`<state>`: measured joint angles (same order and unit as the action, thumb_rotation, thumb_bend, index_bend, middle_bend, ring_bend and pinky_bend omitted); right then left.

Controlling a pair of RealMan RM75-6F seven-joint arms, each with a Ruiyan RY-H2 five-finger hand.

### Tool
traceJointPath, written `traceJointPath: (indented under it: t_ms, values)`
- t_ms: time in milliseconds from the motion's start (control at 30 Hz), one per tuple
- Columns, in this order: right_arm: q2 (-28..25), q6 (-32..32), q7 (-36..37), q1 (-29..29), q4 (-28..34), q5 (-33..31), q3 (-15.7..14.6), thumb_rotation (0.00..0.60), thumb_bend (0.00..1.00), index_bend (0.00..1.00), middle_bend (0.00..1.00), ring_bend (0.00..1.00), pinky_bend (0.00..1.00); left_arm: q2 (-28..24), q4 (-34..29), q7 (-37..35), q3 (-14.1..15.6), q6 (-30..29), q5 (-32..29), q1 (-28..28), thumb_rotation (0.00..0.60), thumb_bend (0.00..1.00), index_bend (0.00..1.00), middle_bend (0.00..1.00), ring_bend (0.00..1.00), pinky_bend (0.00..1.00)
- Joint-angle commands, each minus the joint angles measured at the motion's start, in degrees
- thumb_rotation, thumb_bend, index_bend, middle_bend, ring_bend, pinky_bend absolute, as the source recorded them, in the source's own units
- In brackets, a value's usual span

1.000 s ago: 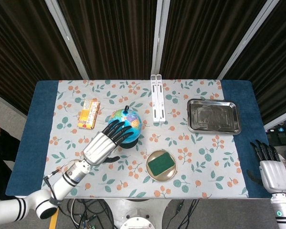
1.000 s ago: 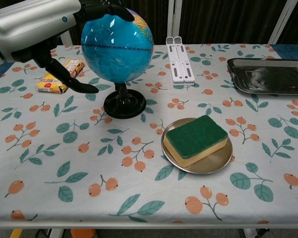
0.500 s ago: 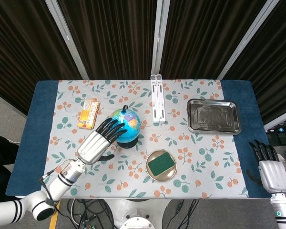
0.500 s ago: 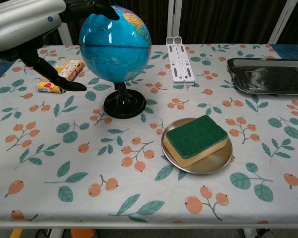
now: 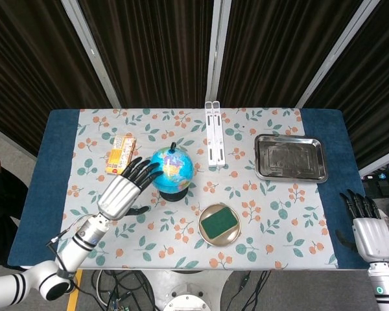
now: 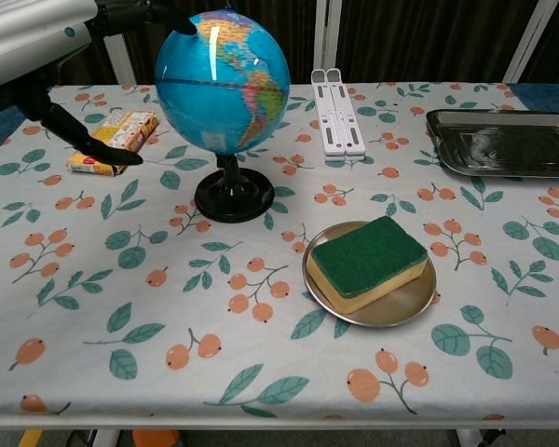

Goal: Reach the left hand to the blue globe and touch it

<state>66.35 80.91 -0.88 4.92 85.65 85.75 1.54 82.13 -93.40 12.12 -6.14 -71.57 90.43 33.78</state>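
The blue globe (image 5: 172,170) stands on its black base (image 6: 230,197) left of the table's middle; in the chest view the blue globe (image 6: 223,82) shows coloured land on its right side. My left hand (image 5: 122,190) is open just left of it, fingers spread, with the fingertips (image 5: 150,169) close to or brushing the globe's upper left. In the chest view the left hand (image 6: 70,56) fills the top left corner. My right hand (image 5: 366,225) hangs open beyond the table's front right corner.
A yellow snack packet (image 5: 120,154) lies behind the left hand. A round dish with a green sponge (image 5: 220,223) sits in front and right of the globe. A white folding stand (image 5: 212,133) and a steel tray (image 5: 290,157) lie toward the back right.
My left hand has drawn back to the left, off the globe's top to its left edge. The globe has turned on its axis, showing more land. The right hand is still.
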Motion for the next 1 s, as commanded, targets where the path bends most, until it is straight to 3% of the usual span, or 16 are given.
traceJointPath:
  t_ms: [33,533,1000]
  values:
    - [-0.02,0.01,-0.06,0.01,0.06,-0.01,0.02,0.6,0.22,0.0,0.0,0.0,0.0,-0.53,0.32,-0.59,-0.05,-0.88,-0.26,-0.64,0.6,0.03,0.14,0.09,0.1,0.08]
    - [-0.04,-0.11,-0.66,0.17,0.6,0.15,0.01,0.6,0.22,0.0,0.0,0.0,0.0,-1.39,0.53,-4.4,0.15,-4.79,3.81,-1.5,0.6,0.03,0.14,0.09,0.07,0.08]
    - [0.02,-0.28,0.72,0.06,-0.3,-0.18,0.0,0.6,0.22,0.0,0.0,0.0,0.0,2.26,-0.07,-3.08,-0.36,0.26,4.78,2.64,0.6,0.03,0.14,0.09,0.07,0.08]
